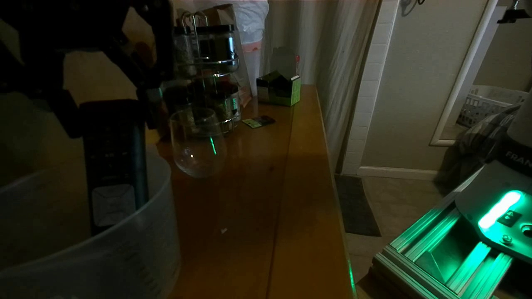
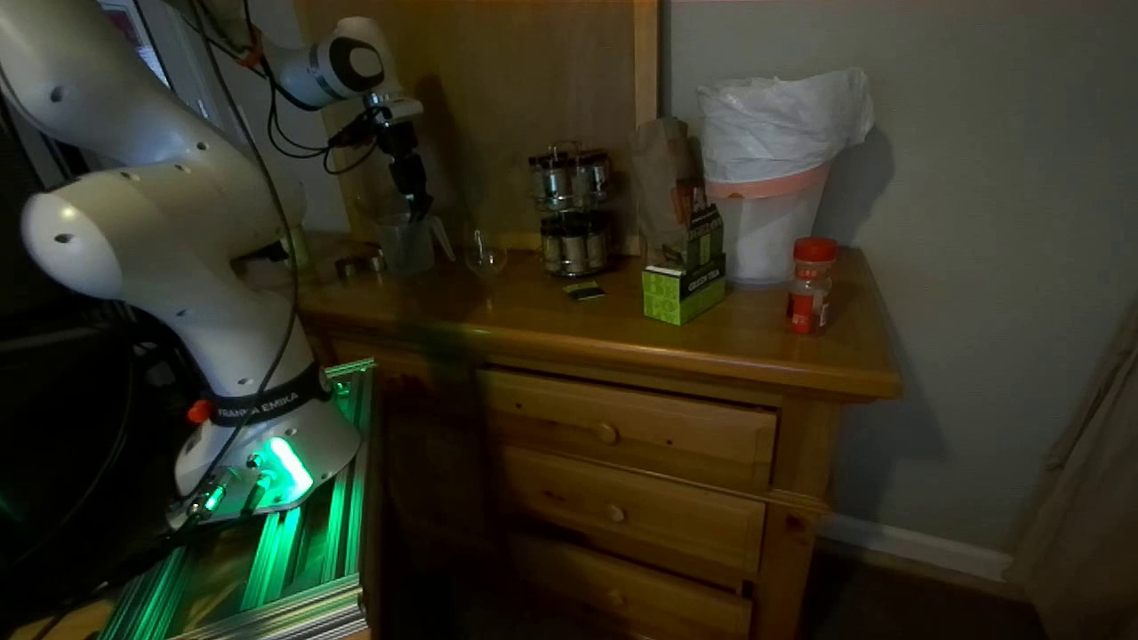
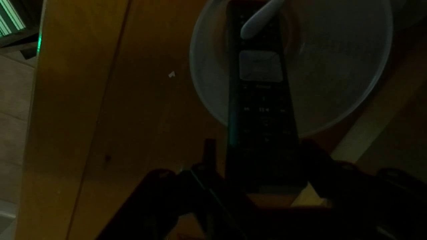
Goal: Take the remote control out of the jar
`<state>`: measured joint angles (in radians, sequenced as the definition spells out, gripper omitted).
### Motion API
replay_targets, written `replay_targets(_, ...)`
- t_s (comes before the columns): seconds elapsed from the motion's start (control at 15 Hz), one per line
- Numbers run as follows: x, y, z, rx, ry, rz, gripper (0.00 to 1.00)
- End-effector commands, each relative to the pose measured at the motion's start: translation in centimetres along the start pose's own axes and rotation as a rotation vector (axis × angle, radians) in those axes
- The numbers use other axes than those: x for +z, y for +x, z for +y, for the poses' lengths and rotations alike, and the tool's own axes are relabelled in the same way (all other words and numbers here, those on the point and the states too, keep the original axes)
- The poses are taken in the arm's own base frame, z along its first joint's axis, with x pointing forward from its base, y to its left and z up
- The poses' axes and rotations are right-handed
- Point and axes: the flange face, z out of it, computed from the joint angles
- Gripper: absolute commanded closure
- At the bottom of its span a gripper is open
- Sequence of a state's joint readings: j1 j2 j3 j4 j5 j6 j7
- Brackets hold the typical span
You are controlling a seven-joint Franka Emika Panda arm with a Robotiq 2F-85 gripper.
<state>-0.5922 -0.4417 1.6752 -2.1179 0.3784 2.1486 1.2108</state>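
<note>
A black band (image 2: 269, 405) low on the white arm (image 2: 160, 218) reads FRANKA EMIKA; in an exterior view the name is cut off after FRAN. GREEN TEA can be read on the green box (image 2: 680, 298) toward the right of the wooden dresser (image 2: 533, 316), though the lettering on its raised flap is hard to make out. The label on the red-capped bottle (image 2: 809, 284), farther right, is too small to read.

The remote control (image 1: 114, 166) carries faint button marks, among them playback symbols. It reaches down into the translucent jar (image 1: 164, 220), its upper part above the rim and between the fingers of the gripper (image 1: 112, 131). In the wrist view a sliver of wood shows between the finger at left and the remote control, while the right side is lost in shadow; whether the gripper pinches it or only straddles it cannot be judged. The jar's wall hides the lower end in an exterior view, and its markings are blurred there. A pale rod (image 3: 260, 21), cut off by the wrist view's edge, crosses the far end; what it belongs to is unclear.

A stemless glass (image 1: 197, 153) stands near the jar, a two-tier rack (image 2: 572, 244) farther along. A dark mat (image 1: 357, 207) lies on the floor.
</note>
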Motion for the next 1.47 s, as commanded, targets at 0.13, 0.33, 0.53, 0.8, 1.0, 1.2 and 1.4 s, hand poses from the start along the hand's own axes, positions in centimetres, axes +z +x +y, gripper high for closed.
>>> replay_targets(0.13, 0.6, 0.0, -0.8, 0.012, 0.006, 0.021, 0.68)
replay_targets(0.33, -0.6, -0.1, -0.7, 0.019, 0.024, 0.021, 0.68)
replay_targets(0.53, -2.3, 0.5, 0.3, 0.048, 0.045, 0.015, 0.68)
replay_targets(0.8, -3.9, 2.5, 1.9, 0.12, 0.056, 0.02, 0.68)
replay_targets(1.0, -4.4, 4.0, 3.2, 0.184, 0.057, 0.025, 0.68)
replay_targets(1.2, -5.0, 4.9, 4.3, 0.225, 0.057, 0.034, 0.68)
replay_targets(1.4, -6.0, 5.5, 5.2, 0.258, 0.075, 0.037, 0.68)
